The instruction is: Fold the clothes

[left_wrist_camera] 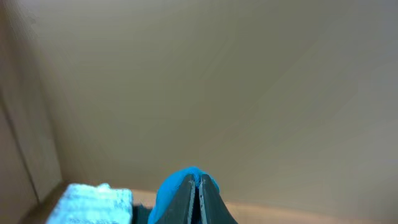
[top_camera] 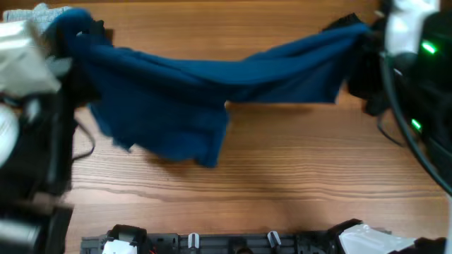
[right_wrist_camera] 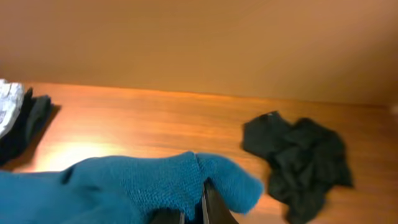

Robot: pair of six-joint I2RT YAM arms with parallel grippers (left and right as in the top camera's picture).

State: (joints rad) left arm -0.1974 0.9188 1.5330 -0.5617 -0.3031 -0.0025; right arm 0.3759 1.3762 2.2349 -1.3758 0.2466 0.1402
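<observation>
A blue garment [top_camera: 205,85] is stretched across the far half of the table, held up between both arms, with its lower part hanging down to the wood at the left middle. My left gripper [top_camera: 79,29] is shut on its left corner; in the left wrist view the jaws [left_wrist_camera: 198,186] pinch blue cloth [left_wrist_camera: 174,190]. My right gripper [top_camera: 367,32] is shut on the right corner; in the right wrist view the jaws [right_wrist_camera: 200,202] hold the blue knit [right_wrist_camera: 137,183].
A crumpled black garment [right_wrist_camera: 298,155] lies on the table by the right arm, also in the overhead view [top_camera: 364,77]. A pale folded cloth [left_wrist_camera: 93,202] sits at the far left [top_camera: 49,17]. Arm bases line the near edge [top_camera: 233,241].
</observation>
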